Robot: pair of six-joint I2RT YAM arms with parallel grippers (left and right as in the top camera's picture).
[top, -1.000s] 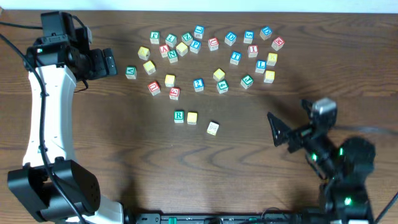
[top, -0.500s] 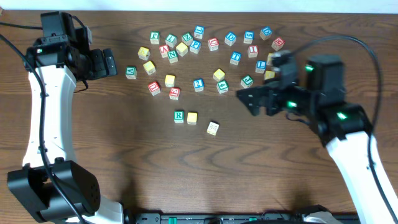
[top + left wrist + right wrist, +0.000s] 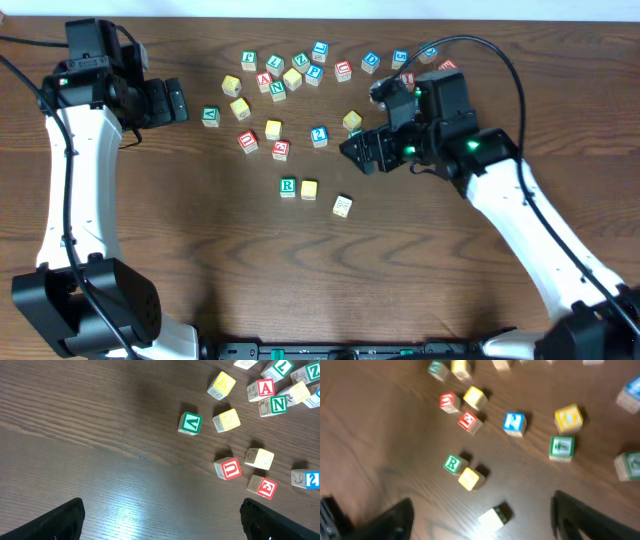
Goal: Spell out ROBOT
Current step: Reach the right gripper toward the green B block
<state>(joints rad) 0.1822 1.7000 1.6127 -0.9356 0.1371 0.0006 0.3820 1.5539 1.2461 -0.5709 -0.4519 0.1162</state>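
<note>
Pincer [image 3: 161, 522], jaws wide apart, at btm; green cube [image 3: 190, 423], red U cube [image 3: 228, 468] upper rt.

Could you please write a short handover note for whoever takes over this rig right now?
Pincers: the left pincer is open and empty, left of the loose cubes. The right pincer is open and empty, hovering at their near edge.
Done: the R cube and a yellow cube sit side by side in front of the loose cubes. A pale cube lies askew to their right, apart from them; its letter is unreadable.
Left: the rest of the word needs placing. The remaining letters cannot be picked out from here.
</note>
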